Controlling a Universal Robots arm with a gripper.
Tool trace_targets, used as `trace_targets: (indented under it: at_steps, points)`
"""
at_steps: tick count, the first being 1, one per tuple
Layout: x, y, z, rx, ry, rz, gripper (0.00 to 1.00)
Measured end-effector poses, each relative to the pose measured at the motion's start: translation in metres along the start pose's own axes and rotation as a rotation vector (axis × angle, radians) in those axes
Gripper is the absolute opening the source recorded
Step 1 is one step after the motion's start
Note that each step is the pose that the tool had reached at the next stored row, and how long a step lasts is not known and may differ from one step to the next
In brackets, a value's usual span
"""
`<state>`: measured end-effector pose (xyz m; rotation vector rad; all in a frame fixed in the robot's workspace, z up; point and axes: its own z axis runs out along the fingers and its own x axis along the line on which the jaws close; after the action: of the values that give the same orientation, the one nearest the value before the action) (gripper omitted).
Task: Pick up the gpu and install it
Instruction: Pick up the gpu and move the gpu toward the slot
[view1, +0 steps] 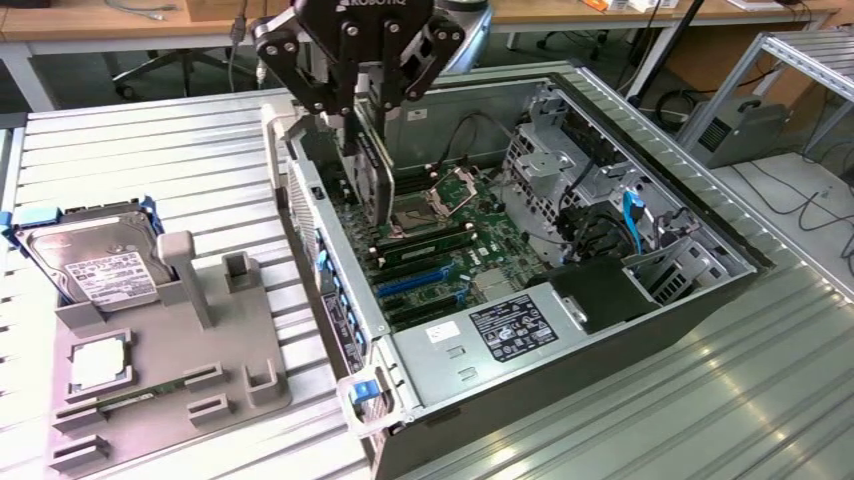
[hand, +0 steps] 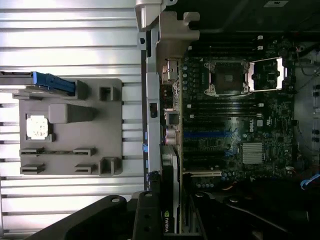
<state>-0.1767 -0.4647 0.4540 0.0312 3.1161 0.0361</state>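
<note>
Nearest me, at the exterior view's left, the grey plastic holder tray (view1: 200, 360) carried the silver hard drive with a white label and blue rails (view1: 100, 265) on its far corner. Beyond it lay the open black-and-silver computer case (view1: 441, 400), on its side with the green motherboard (view1: 481, 235) facing up and the blue expansion slots (view1: 416, 280) toward the near end. Farther back, the black gripper (view1: 363, 120) hung over the case, clamped on the thin black-faced gpu card with a silvery edge (view1: 376, 185). The card hung by its long upper edge between the fingers. Its long axis was close to level, and its lower edge was over the board, just beside the case's rear wall. As I judged it, the blue slots sat on the near side of that lower edge, apart from it. The wrist view showed the card (hand: 169, 200) running away from the gripper (hand: 170, 222) alongside that wall.
</note>
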Motion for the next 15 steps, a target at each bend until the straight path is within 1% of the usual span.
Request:
trace_targets:
  at_steps: [5, 10, 11, 15]
  points:
    - [-0.021, 0.0015, 0.0006, 0.0000, 0.0000, 0.000, 0.27]
    - [-0.047, 0.0035, 0.0012, 0.0000, 0.0001, -0.001, 0.27]
    - [-0.050, 0.0038, 0.0013, 0.0000, 0.0001, -0.001, 0.27]
    - [-0.073, 0.0061, 0.0019, 0.0000, 0.0001, -0.001, 0.27]
